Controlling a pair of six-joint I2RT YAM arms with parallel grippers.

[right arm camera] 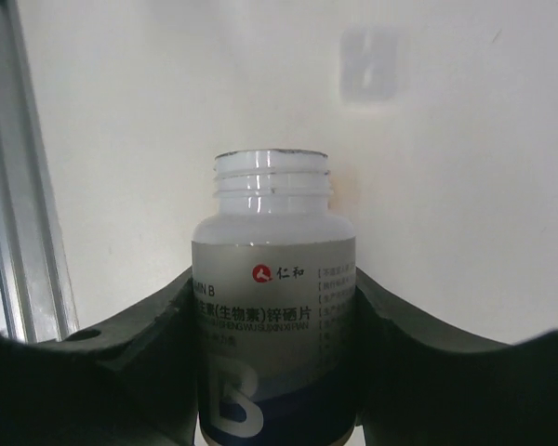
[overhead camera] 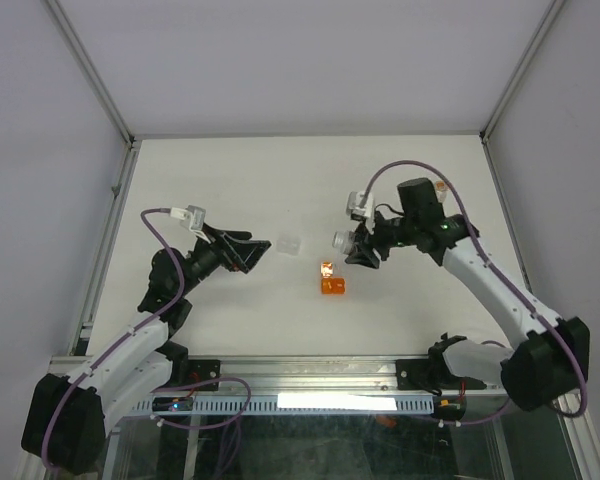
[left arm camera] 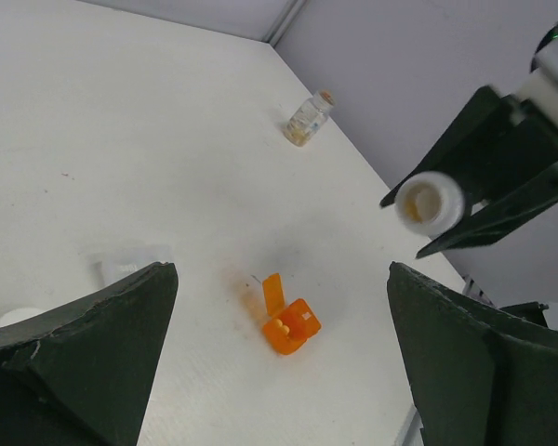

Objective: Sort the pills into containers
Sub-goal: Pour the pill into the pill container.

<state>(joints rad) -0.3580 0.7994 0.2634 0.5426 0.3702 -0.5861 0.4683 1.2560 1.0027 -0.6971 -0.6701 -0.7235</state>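
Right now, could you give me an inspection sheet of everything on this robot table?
Surface: white table.
Job's things: uncapped white bottle in the right gripper; orange cup, lid flipped open; corked clear vial, upright.
Also for the job: small clear pill container on the table.
Grippers: left gripper open, empty; right gripper shut on the white bottle.
Cables: purple cables along both arms.
Surroundings: white walls, metal frame.
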